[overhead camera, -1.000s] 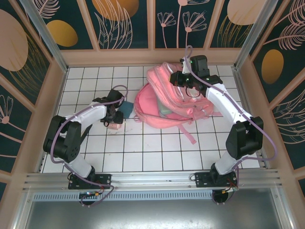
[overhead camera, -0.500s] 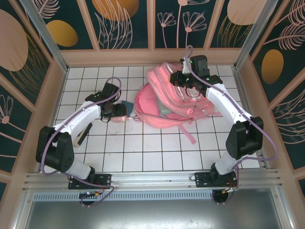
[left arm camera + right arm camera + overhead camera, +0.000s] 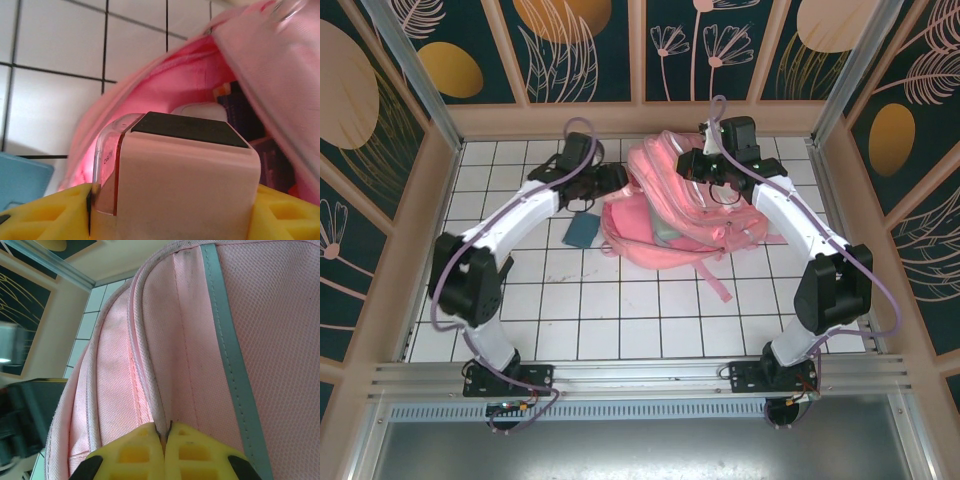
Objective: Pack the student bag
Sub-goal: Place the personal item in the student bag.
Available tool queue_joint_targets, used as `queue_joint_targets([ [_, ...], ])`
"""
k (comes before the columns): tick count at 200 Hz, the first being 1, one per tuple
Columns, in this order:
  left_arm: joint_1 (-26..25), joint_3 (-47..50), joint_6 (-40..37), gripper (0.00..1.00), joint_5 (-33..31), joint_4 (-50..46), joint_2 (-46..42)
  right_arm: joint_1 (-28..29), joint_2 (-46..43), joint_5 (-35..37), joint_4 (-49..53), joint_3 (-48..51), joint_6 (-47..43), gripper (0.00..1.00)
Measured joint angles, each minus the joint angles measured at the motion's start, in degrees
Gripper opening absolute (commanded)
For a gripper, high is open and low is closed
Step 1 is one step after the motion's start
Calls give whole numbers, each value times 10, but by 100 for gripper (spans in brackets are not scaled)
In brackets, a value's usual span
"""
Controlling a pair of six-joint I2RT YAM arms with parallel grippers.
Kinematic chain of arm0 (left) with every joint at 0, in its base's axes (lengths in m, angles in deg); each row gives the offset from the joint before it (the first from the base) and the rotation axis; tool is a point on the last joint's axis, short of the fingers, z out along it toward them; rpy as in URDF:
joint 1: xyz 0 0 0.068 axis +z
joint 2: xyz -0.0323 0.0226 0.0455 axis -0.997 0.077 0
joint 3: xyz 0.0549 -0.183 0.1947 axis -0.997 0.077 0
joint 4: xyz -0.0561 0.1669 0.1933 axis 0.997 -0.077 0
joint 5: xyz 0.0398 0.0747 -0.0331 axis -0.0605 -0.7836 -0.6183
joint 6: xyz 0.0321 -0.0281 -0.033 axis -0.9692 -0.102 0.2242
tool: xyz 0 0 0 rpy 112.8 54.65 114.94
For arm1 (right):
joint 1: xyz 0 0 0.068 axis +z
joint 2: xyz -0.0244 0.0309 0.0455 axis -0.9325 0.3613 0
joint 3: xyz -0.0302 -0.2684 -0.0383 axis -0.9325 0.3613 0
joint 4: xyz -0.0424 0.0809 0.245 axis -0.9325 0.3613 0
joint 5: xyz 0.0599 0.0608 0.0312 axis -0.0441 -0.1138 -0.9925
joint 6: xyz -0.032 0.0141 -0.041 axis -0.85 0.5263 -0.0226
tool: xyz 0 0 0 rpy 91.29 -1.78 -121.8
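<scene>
Large pink fabric backpack (image 3: 665,215): lying on white tiled desk (image 3: 620,310), centre, toward far wall, mouth gaping to the left. Inside, via left wrist view: dark purple items (image 3: 245,115) & a white rounded thing (image 3: 197,109); can't tell what they are. Pale grey stripe (image 3: 227,345) down the outer fabric. Pink strap (image 3: 712,280) trailing over tiles toward near edge.

Right end effector (image 3: 713,172): closed, pinching a fabric seam at backpack's top edge, yellow fingertips (image 3: 137,447) pressed together.

Left end effector (image 3: 608,180): at backpack's left rim, clamped on small pale-pink box w/ dark lid (image 3: 185,170). Box right at the opening, pink rim fabric arching over it, purple items just beyond.

Flat teal rectangular thing (image 3: 582,230): on desk just left of backpack, on near side of left arm, apart from box.

Peach frame w/ dark floral panels (image 3: 570,45) walling desk on three sides.
</scene>
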Motion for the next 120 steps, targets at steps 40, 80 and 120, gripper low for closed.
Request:
queue_joint_targets([
  [40,-28,-65,19,49,-32,-52,113,0,-2,-1,-3,2,2,0],
  [80,-46,-78,54,50,-71,-106,130,0,-6,-4,-9,12,8,0],
  [120,-70,-7,95,52,-92,-106,88,-1,-12,-4,-9,13,17,0],
])
